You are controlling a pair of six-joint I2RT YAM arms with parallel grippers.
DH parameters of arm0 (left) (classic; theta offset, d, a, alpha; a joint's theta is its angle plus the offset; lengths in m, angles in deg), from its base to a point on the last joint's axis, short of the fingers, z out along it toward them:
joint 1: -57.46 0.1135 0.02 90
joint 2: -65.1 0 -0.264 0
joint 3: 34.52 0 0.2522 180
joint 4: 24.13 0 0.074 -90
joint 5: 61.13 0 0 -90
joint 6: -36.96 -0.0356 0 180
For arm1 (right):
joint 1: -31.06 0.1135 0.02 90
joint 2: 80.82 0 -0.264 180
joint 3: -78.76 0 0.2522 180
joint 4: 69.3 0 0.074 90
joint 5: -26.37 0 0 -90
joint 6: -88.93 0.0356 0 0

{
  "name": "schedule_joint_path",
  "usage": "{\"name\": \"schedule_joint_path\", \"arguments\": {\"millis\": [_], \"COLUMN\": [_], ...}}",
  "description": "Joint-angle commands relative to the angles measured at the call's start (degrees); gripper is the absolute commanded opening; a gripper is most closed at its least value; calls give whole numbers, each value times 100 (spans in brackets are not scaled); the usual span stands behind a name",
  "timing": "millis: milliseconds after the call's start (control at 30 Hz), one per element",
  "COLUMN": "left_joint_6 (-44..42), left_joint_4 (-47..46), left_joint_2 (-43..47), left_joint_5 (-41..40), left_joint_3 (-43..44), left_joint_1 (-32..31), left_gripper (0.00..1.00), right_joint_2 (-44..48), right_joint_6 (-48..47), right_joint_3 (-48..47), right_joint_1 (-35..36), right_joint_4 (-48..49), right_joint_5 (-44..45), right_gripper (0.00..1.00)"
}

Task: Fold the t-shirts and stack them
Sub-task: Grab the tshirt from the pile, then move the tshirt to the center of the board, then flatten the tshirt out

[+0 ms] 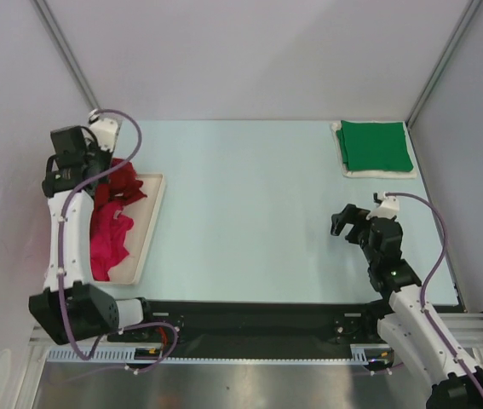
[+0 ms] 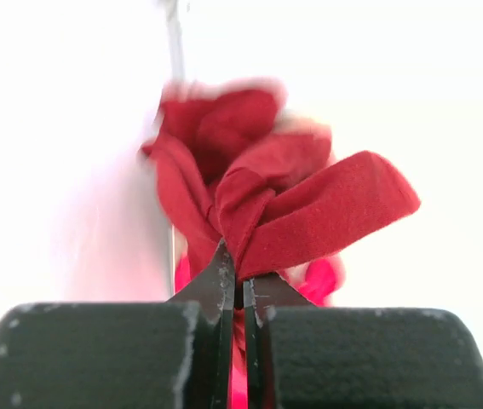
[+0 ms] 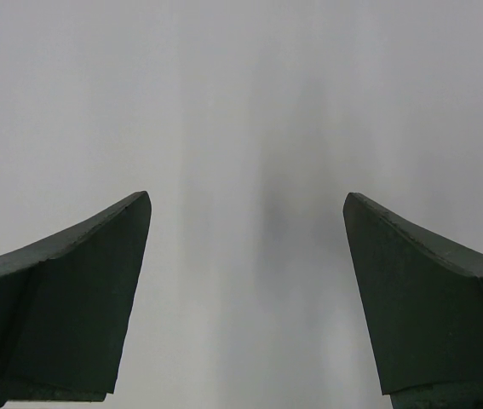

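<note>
Left fingers (image 2: pixel 221 274): clenching tight on a bunched fold of the dark red t-shirt (image 2: pixel 309 213), with the cloth fanning out just past the tips.
Right fingers (image 3: pixel 79 281): standing wide apart and gripping nothing, hovering over the bare right side of the bench (image 1: pixel 250 204), well apart from every shirt.
Dark red t-shirt: held up by the left gripper above the far end of the tray (image 1: pixel 152 230) on the left of the bench. At least part of it is lifted clear of the tray.
Bright pink t-shirt (image 1: pixel 109 243): lying crumpled in the nearer part of the same tray, touching the red one.
Green t-shirt (image 1: pixel 375 146): sitting as a flat, tidy rectangle in the far right corner of the bench, with a pale edge showing beneath it.
Done so far: one shirt of three appears to be folded and set down, starting the stack.
Step in hand: the second shirt is apparently being picked out of the tray.
Left to do: the red shirt is waiting to be spread, folded and laid on the green. The pink one is waiting for the same, so roughly two thirds of the work is remaining.
</note>
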Motion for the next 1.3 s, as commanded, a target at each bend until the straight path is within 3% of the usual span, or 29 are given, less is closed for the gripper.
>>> {"name": "schedule_joint_path", "arguments": {"millis": [0, 200, 300, 467, 667, 767, 800, 867, 900, 1067, 1167, 1267], "left_joint_6": [10, 19, 1, 115, 36, -42, -191, -428, -691, -747, -211, -131], "left_joint_4": [659, 1328, 1356, 828, 960, 1082, 1196, 1565, 1644, 971, 127, -278], "left_joint_2": [798, 1238, 1125, 379, -1105, -1668, -1766, -1838, -1681, -592, -177, -229], "left_joint_5": [584, 1594, 1963, 2166, 2640, 2772, 2860, 3349, 3475, 3275, 2399, 1449], "left_joint_3": [700, 999, 772, 209, 770, 989, 1043, 1026, 930, -306, -993, -1599], "left_joint_1": [-1408, -4133, -4857, -5080, -5334, -5448, -5466, -5475, -5466, -4968, -4187, -3815], "left_gripper": [0, 0, 2, 1, 1, 26, 48, 66, 99, 100, 100, 100], "right_joint_2": [22, -5, -66, -189, -303, -409, -461, -523, -619, -971, -1347, -1970], "right_joint_6": [130, 306, 332, 323, 429, 499, 499, 517, 534, 841, 886, 868], "right_joint_3": [-481, -1017, -1228, -1430, -1536, -1553, -1562, -1597, -1615, -1528, -1431, -1500], "right_joint_1": [39, 74, 82, 83, 91, 100, 100, 100, 109, 310, 1046, 1382], "right_joint_4": [207, -135, -320, -540, -725, -777, -795, -952, -1023, -1007, -910, -988], "right_joint_5": [-205, -890, -1084, -1208, -1225, -1348, -1409, -1436, -1454, -1849, -1544, -1217], "right_gripper": [100, 100, 100, 100, 100, 100, 100, 100, 100, 98, 94, 91]}}
